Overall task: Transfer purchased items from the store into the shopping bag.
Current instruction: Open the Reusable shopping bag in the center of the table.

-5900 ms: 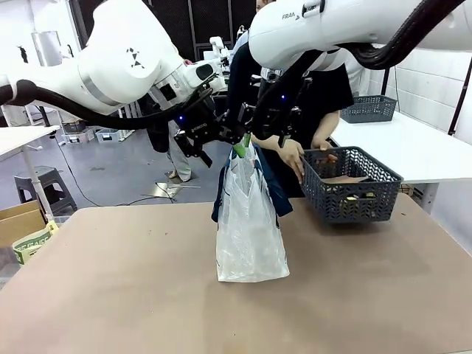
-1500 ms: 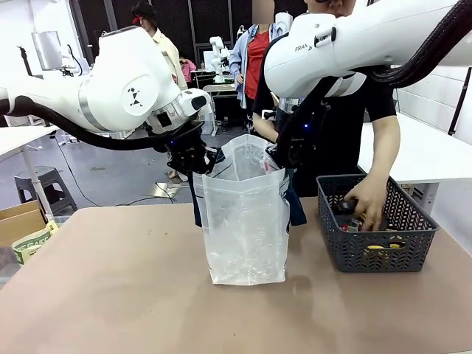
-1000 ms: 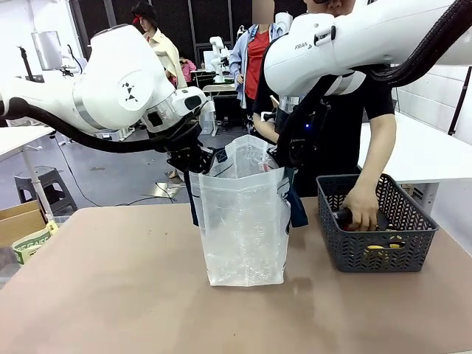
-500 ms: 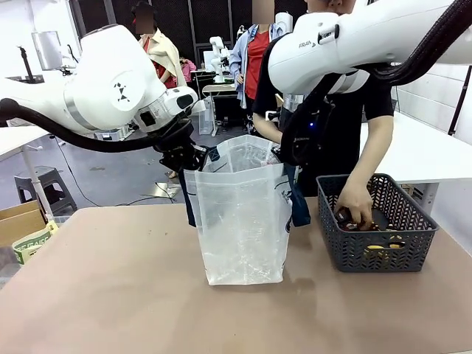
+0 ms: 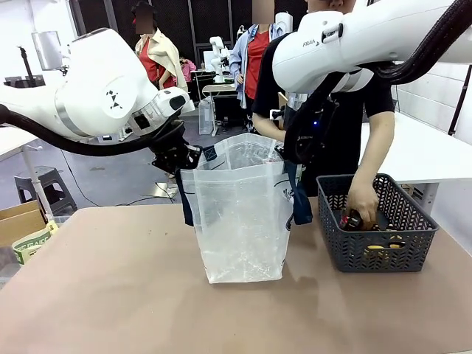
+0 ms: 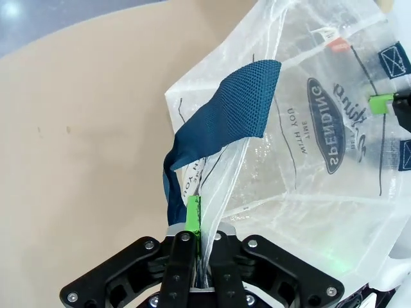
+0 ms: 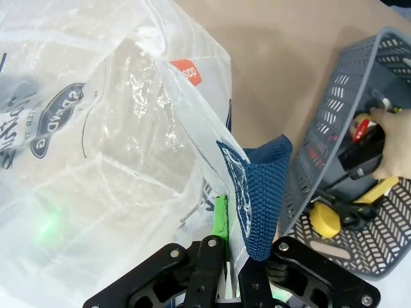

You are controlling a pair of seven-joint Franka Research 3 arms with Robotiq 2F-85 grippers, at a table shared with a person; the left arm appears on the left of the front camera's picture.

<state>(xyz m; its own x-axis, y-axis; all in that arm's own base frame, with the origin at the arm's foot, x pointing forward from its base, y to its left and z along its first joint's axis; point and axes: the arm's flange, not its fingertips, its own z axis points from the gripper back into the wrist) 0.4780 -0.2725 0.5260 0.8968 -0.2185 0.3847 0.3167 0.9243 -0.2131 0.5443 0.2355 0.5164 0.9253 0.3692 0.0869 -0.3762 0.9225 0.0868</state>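
The shopping bag (image 5: 240, 221) stands upright mid-table, translucent with navy lettering, its mouth stretched wide. My left gripper (image 5: 188, 157) is shut on the bag's left rim by a navy strap (image 6: 225, 122); its green pad (image 6: 192, 215) presses the plastic. On the opposite rim my right gripper (image 5: 286, 153) is shut beside the other navy strap (image 7: 260, 192). To the right stands the store, a dark grey lattice basket (image 5: 376, 254). A person's hand (image 5: 361, 203) reaches into it and grips a dark item (image 7: 359, 151). A yellow rounded thing (image 7: 324, 218) and a yellow-handled tool (image 7: 379, 189) lie inside.
The person stands behind the basket at the table's far side. A cardboard box (image 5: 18, 221) sits off the table's left edge and a white table (image 5: 424, 147) stands at the back right. Bare brown tabletop (image 5: 110, 295) lies in front of the bag.
My left gripper has drawn the bag's rim further left, widening the mouth. The person's hand has shifted inside the basket and closed on an item.
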